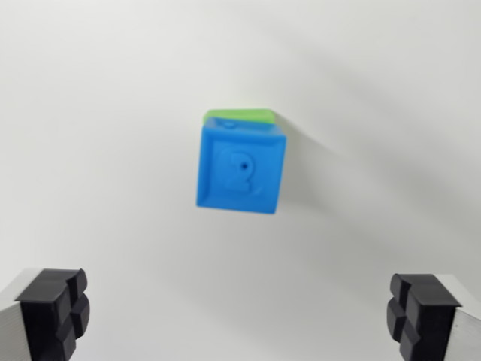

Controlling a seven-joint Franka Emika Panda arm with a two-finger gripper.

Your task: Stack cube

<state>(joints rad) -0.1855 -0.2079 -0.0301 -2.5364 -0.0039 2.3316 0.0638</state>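
Observation:
A blue cube [241,170] with a raised figure 2 on its top face sits on a green cube [242,115], of which only a strip shows along the far edge. The pair stands on a white surface at the centre of the wrist view. My gripper [239,316] is open and holds nothing. Its two black fingertips [54,310] show at the bottom corners, far apart, well clear of the stack.
The white surface [113,113] spreads all round the stack. A soft shadow [331,143] falls from the cubes toward the wrist view's right.

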